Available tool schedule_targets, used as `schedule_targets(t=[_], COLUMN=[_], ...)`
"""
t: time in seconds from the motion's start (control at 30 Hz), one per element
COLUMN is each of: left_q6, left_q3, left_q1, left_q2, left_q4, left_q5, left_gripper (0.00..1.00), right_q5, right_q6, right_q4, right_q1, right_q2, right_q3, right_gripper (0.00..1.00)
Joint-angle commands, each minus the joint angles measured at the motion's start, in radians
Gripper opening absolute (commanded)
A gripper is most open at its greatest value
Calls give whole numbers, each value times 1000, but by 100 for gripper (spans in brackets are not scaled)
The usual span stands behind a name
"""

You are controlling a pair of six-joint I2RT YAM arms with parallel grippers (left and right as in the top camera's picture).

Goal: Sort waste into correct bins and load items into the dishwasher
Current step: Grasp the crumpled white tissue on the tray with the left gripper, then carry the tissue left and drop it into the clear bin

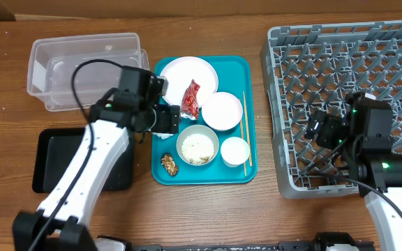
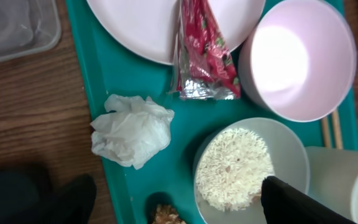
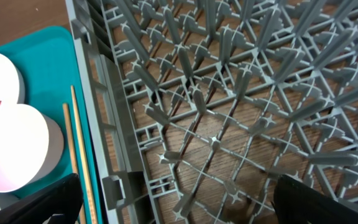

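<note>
Wooden desk (image 1: pixel 208 209), teal tray (image 2: pixel 104 68) on it. Left fingers (image 2: pixel 303 202) spread wide, empty. Crumpled tissue (image 2: pixel 132 129) lies just ahead of them, off-centre toward one finger, with the rice bowl (image 2: pixel 293 160) by the other. Right fingers (image 3: pixel 328 202) open, empty, over the dish rack (image 3: pixel 229 93), well apart. Left arm's job.

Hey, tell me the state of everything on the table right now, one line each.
left gripper, open
right gripper, open
clear tub, empty
black tray, empty
dish rack, nothing loaded in view
rice bowl, holds rice
pink bowl, empty
snack wrapper, crinkled, partly on plate
tissue, crumpled
</note>
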Motion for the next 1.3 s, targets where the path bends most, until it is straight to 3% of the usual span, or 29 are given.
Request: schedule_targets(t=[0.0, 0.4, 0.5, 0.63, 0.77, 0.83, 1.03, 1.27], left_q6=[33, 36, 36, 36, 36, 36, 32, 33], left_q3=[19, 19, 19, 19, 19, 19, 68, 319], left_q1=[-29, -36, -36, -36, -36, -35, -34, -32], left_q2=[71, 265, 296, 316, 315, 315, 306, 299], left_q4=[14, 48, 48, 48, 52, 51, 0, -212], left_q5=[-85, -93, -92, -90, -91, -93, -93, -171], left_gripper=[85, 75, 68, 37, 12, 4, 4, 4], right_q5=[-8, -8, -8, -8, -8, -8, -8, -7], right_q6=[5, 5, 5, 5, 5, 5, 5, 5], right_q4=[3, 3, 3, 3, 3, 3, 3, 3], right_q1=[-7, -7, -7, -7, -7, -7, -7, -7], right_q2=[8, 8, 8, 8, 8, 8, 8, 8], right_q3=[34, 34, 34, 34, 34, 34, 34, 34], right_gripper=[100, 100, 100, 100, 100, 100, 100, 100])
